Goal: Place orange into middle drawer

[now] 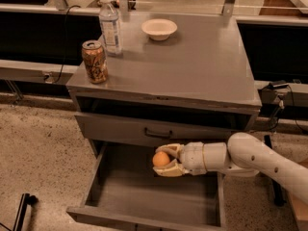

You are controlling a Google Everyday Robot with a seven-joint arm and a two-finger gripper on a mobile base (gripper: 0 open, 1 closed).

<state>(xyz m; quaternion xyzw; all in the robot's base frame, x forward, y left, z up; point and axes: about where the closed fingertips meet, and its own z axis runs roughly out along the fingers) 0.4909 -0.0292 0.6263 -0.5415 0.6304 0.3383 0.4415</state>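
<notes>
The orange (160,159) is a small round fruit held between the fingers of my gripper (162,160), which is shut on it. The gripper reaches in from the right and holds the orange above the back part of the open middle drawer (144,196), a wide grey metal drawer with a bare flat floor, pulled far out. The orange is clear of the drawer floor and just under the grey drawer with the black handle (158,133).
On the grey cabinet top (202,66) stand a soda can (94,61), a clear water bottle (110,25) and a white bowl (159,29). My white arm (260,160) crosses in front of the cabinet's right side. Speckled floor lies to the left.
</notes>
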